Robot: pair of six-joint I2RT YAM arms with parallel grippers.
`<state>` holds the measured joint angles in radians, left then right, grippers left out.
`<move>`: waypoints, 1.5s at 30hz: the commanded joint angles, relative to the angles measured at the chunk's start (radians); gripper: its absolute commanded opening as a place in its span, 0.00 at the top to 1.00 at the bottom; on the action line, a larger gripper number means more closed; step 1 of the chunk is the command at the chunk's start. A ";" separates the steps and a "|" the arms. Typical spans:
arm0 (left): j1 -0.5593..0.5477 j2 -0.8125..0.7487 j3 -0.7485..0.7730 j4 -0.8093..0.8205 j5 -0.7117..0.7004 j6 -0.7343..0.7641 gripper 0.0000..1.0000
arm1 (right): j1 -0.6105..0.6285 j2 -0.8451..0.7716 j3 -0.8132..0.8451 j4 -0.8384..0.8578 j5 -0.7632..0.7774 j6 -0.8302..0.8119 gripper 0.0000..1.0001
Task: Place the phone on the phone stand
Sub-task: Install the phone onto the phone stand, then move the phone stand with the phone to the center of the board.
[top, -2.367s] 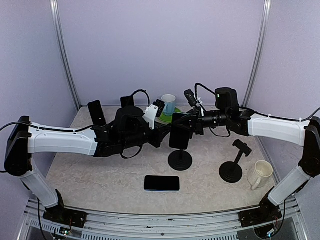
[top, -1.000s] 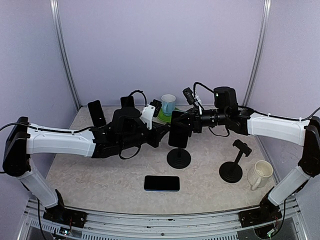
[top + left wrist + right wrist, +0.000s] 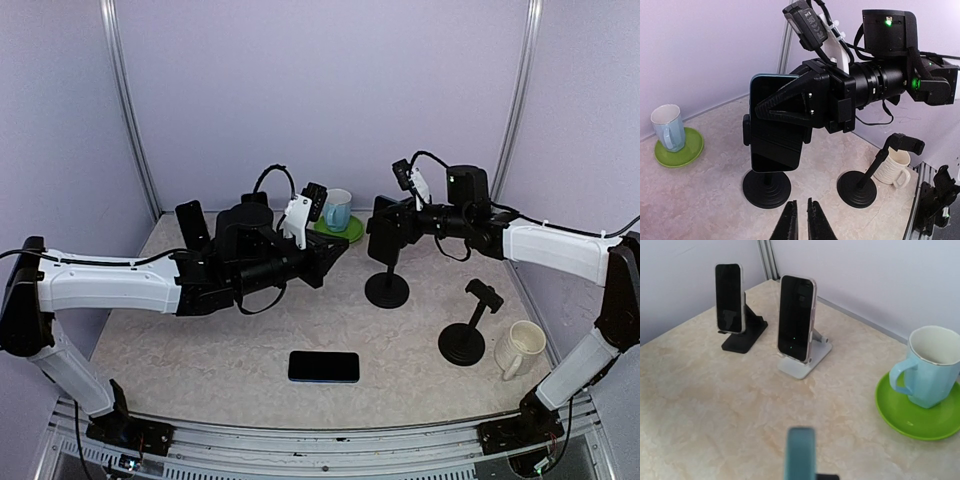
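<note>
A dark phone (image 3: 382, 240) stands upright, clamped on a black round-base phone stand (image 3: 387, 291) at mid-table. My right gripper (image 3: 385, 228) is shut on the phone's upper part; the left wrist view shows its fingers (image 3: 785, 100) across the phone (image 3: 775, 145) above the stand base (image 3: 766, 189). In the right wrist view only the phone's blurred bluish edge (image 3: 800, 455) shows. My left gripper (image 3: 801, 202) is shut and empty, to the left of the stand (image 3: 335, 248). A second phone (image 3: 323, 367) lies flat near the front edge.
An empty black stand (image 3: 463, 343) and a white mug (image 3: 521, 347) are at the right. A blue cup (image 3: 337, 208) on a green saucer (image 3: 350, 232) sits at the back. Two phones on stands (image 3: 730, 297) (image 3: 797, 317) stand at the back left.
The right gripper has moved right and back with the phone and its stand. The left gripper has risen a little.
</note>
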<state>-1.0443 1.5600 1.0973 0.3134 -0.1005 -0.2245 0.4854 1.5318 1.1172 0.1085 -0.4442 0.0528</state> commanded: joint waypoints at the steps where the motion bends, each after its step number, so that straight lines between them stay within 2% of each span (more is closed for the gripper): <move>1: -0.003 -0.003 -0.002 0.024 -0.022 -0.014 0.85 | -0.005 -0.003 -0.016 -0.073 0.040 -0.053 1.00; 3: -0.005 -0.006 -0.014 0.030 -0.028 -0.021 0.77 | -0.006 -0.004 -0.013 -0.069 0.032 -0.038 1.00; 9: -0.012 -0.019 -0.050 0.052 -0.039 -0.037 0.67 | -0.011 -0.009 -0.012 -0.062 -0.005 -0.016 1.00; 12: -0.016 -0.024 -0.065 0.057 -0.043 -0.045 0.55 | -0.013 -0.013 -0.012 -0.063 -0.004 -0.019 1.00; 17: -0.027 -0.028 -0.093 0.067 -0.053 -0.059 0.49 | -0.019 -0.017 -0.001 -0.058 -0.002 -0.023 1.00; 23: -0.058 -0.061 -0.143 0.069 -0.107 -0.070 0.22 | -0.043 -0.013 0.043 -0.067 -0.023 -0.037 1.00; 28: -0.090 -0.117 -0.206 0.066 -0.163 -0.082 0.07 | -0.081 0.000 0.096 -0.086 -0.085 -0.049 1.00; 33: -0.121 -0.173 -0.269 0.070 -0.209 -0.100 0.01 | -0.114 0.011 0.128 -0.092 -0.137 -0.066 1.00; 45: -0.169 -0.254 -0.375 0.063 -0.254 -0.129 0.01 | -0.220 0.108 0.270 -0.140 -0.313 -0.136 1.00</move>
<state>-1.2007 1.3464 0.7464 0.3599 -0.3279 -0.3370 0.3012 1.6146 1.2804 -0.0795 -0.6773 -0.0288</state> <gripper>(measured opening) 0.987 0.079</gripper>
